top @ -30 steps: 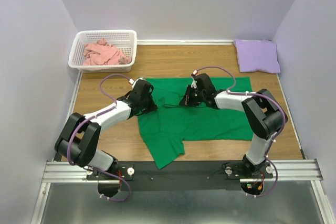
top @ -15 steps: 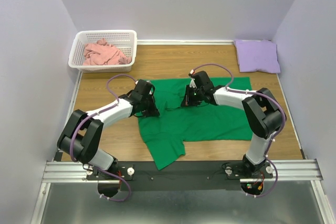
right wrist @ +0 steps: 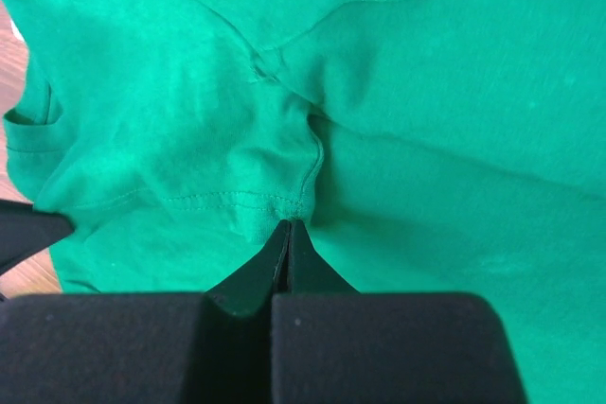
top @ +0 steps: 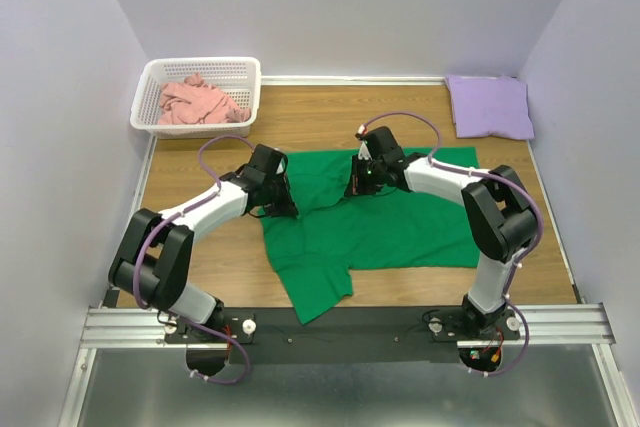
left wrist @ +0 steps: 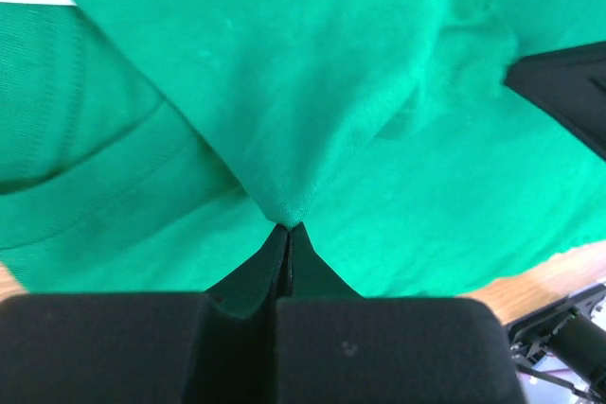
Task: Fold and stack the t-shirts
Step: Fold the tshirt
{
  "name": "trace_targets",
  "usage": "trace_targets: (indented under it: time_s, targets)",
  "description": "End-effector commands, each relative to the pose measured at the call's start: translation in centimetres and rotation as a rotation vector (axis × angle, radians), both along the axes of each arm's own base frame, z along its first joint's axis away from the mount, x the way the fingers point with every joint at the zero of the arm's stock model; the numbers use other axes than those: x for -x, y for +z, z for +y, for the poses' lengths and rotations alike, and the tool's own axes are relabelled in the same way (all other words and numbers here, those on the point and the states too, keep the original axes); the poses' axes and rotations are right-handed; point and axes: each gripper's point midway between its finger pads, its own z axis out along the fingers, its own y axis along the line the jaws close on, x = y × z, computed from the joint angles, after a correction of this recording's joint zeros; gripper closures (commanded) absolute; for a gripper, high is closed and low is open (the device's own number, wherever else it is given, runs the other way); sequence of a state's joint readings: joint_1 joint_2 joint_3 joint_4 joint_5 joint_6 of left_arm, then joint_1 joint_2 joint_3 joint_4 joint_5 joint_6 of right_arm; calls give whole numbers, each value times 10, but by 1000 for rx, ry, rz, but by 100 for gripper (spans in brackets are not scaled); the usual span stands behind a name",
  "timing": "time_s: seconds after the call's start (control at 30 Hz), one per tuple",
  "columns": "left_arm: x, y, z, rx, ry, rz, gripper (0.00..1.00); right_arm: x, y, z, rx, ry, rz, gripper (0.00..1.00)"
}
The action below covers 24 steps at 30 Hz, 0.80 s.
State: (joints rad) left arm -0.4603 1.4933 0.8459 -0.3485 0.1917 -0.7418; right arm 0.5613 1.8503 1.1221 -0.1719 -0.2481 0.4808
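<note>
Green t-shirt [top: 400, 222], long axis left-right: left gripper [top: 286, 209] and right gripper [top: 354, 190] each pinched shut on its left-end cloth, body extending right.

Both arms reach forward from their bases and bend inward at the elbows, so the two wrists face one another. The left gripper [top: 282, 209] points down and to the right, its jaws pressed together on a fold of the green t-shirt [top: 400, 232]. The right gripper [top: 355, 190] points down and left, its jaws closed on a stitched hem of the same shirt.
</note>
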Motion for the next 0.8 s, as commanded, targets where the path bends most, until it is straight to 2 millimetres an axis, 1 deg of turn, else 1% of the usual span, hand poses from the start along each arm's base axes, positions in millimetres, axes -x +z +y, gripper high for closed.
trace_targets:
  time_s: [0.0, 0.1, 0.2, 0.3, 0.33, 0.43, 0.57, 0.7, 0.77]
  targets:
    - [1, -4, 4, -28, -28, 21, 100, -4, 4, -8, 56, 16, 2, 99]
    - [3, -7, 2, -21, -45, 33, 100, -2, 0, -11, 78, 26, 19, 98]
    - [11, -12, 0, 0, -68, 58, 99, 1, -8, -13, 96, 33, 42, 98]
    - [15, -16, -2, 12, -78, 71, 98, 2, -10, -15, 106, 30, 52, 98]
    - [17, -18, -3, 16, -85, 79, 97, 2, -10, -15, 106, 28, 53, 98]
    - [17, -18, -3, 17, -91, 79, 96, -1, -10, -18, 125, 25, 51, 98]
    - [17, -18, -1, 7, -91, 81, 96, -4, -5, -20, 136, 17, 45, 98]
    - [12, -11, -3, 9, -94, 67, 96, -10, 6, -21, 133, 20, 28, 97]
    - [10, -9, -4, 10, -99, 61, 96, -12, 9, -22, 135, 20, 24, 97]
